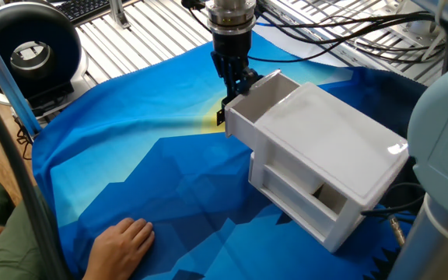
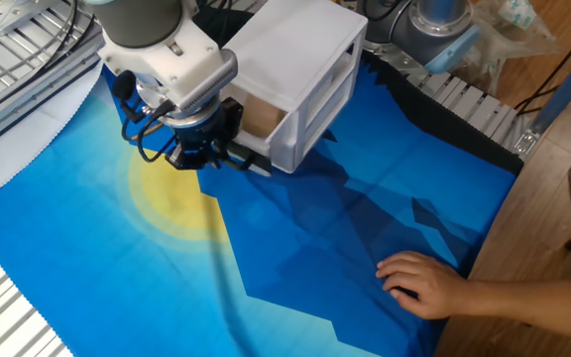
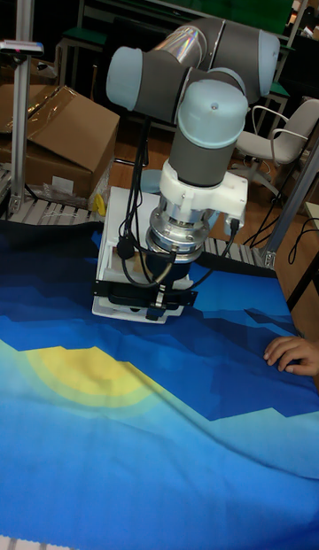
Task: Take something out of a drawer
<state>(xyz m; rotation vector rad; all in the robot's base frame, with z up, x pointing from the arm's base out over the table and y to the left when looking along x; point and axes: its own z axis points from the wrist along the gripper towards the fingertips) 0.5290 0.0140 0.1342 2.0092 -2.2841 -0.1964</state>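
Progress is partial: end effector (image 2: 228, 157) pinches the white wall of the drawer (image 1: 257, 103), pulled out at frame centre, while the wooden cube (image 2: 259, 116) sits inside (not yet lifted).

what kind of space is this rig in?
Likely a robotics lab or workshop. The arm works over a printed blue cloth, a cardboard box and office chair stand behind, and a keyboard sits at the edge.
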